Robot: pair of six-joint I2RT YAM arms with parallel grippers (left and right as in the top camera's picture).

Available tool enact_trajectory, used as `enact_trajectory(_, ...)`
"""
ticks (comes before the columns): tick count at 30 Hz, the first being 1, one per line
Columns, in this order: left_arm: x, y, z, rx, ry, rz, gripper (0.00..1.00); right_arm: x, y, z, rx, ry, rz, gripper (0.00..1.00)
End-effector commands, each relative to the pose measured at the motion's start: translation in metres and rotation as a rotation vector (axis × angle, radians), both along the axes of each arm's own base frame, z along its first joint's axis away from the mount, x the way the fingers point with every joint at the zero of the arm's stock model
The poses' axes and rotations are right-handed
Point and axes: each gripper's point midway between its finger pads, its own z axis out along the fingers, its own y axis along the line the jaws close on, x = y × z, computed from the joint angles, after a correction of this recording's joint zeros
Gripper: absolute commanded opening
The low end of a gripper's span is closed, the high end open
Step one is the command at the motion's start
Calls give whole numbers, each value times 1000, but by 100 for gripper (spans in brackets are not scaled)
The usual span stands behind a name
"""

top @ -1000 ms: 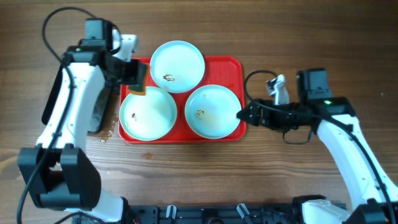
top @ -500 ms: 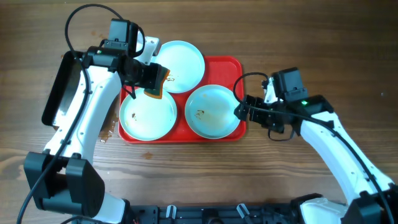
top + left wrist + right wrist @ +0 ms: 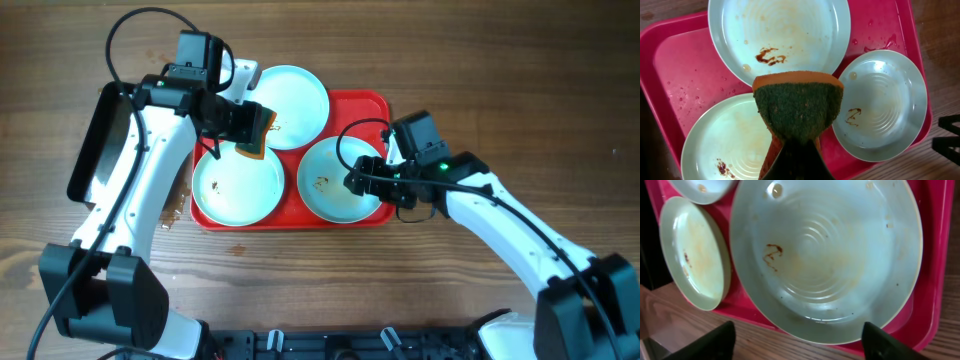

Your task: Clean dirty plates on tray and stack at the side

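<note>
Three pale plates lie on the red tray (image 3: pixel 372 112): a far one (image 3: pixel 287 100), a left one (image 3: pixel 235 188) and a right one (image 3: pixel 330 178), each with small dark smudges. My left gripper (image 3: pixel 250 130) is shut on an orange-and-green sponge (image 3: pixel 797 107) and holds it above the gap between the far plate (image 3: pixel 779 35) and the left plate (image 3: pixel 722 142). My right gripper (image 3: pixel 358 183) is open and empty at the right plate's (image 3: pixel 825 255) right rim, with its fingers (image 3: pixel 800 345) spread wider than the plate's near edge.
A black pan (image 3: pixel 85 150) lies left of the tray, partly under my left arm. Crumbs and smears mark the wood by the tray's left edge (image 3: pixel 172 215). Water drops dot the tray (image 3: pixel 685 70). Bare wooden table (image 3: pixel 560 80) surrounds the tray.
My left gripper carried the sponge right, over the tray, then held still. My right gripper moved left from beside the tray to the right plate's rim.
</note>
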Motion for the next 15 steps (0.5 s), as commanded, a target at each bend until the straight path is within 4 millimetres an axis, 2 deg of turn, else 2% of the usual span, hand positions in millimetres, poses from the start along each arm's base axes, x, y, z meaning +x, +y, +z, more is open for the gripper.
enact_trajectory(1,-1,-20,18,-39,-40,-37,4,1,1,-25,-20,88,-50,77)
enact_trajectory(3,-2,-25,18,-40,-44,-51,4,-1,1,-37,-28,122,-50,79)
enact_trajectory(4,-2,-27,19,-41,-48,-55,4,-2,1,-43,-35,136,-52,75)
enact_trajectory(6,-1,-29,19,-42,-55,-59,4,0,2,-47,-34,144,-65,75)
enact_trajectory(11,-1,-29,19,-42,-53,-59,4,5,4,-45,-22,123,-67,75)
enact_trajectory(15,-1,-29,16,-40,-45,-59,4,10,8,-31,-2,103,-57,75)
